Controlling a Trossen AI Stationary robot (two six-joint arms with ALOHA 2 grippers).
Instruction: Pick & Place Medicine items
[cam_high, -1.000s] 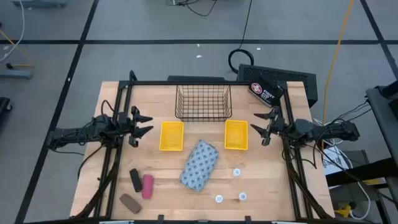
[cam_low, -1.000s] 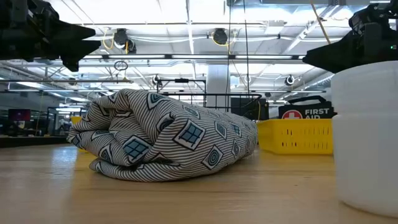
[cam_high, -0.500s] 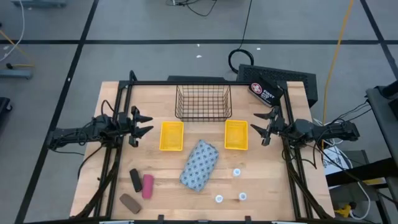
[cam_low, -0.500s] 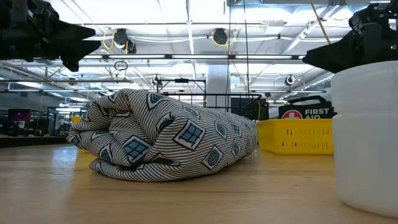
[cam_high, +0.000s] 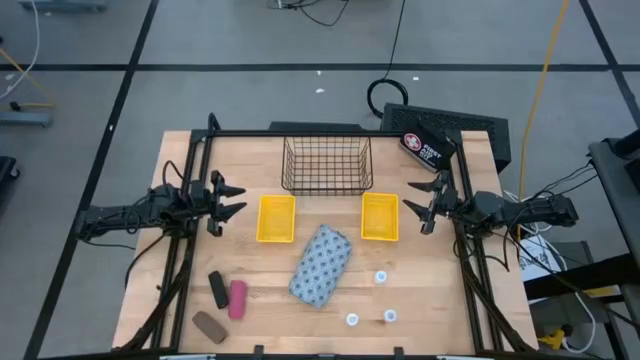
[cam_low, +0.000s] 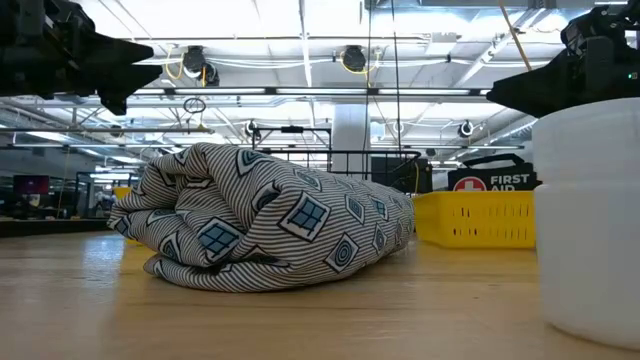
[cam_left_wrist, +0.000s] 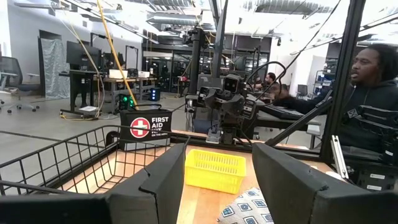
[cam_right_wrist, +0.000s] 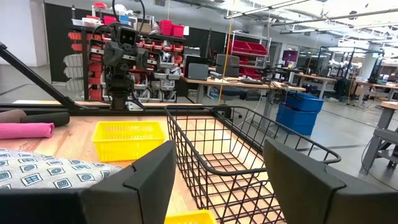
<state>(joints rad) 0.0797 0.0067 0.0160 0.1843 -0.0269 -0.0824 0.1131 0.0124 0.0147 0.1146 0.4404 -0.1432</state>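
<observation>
The blue-grey patterned pouch (cam_high: 320, 265) lies flat on the wooden table between the arms, and fills the low view (cam_low: 270, 225). Three white bottles (cam_high: 381, 277) (cam_high: 352, 320) (cam_high: 390, 316) stand to its right near the table's near edge; one looms large in the low view (cam_low: 590, 220). The black piece (cam_high: 218, 290), pink piece (cam_high: 238, 299) and brown piece (cam_high: 209, 326) lie at the near left. My left gripper (cam_high: 230, 200) hovers open at the table's left side. My right gripper (cam_high: 420, 205) hovers open at the right side. Both are above the table and hold nothing.
Two yellow trays (cam_high: 277, 218) (cam_high: 380, 217) sit mid-table, with the dark wire basket (cam_high: 327, 165) behind them at the far edge. A black first aid case (cam_high: 428, 150) lies at the far right corner. A person (cam_left_wrist: 373, 93) sits beyond the table's right side.
</observation>
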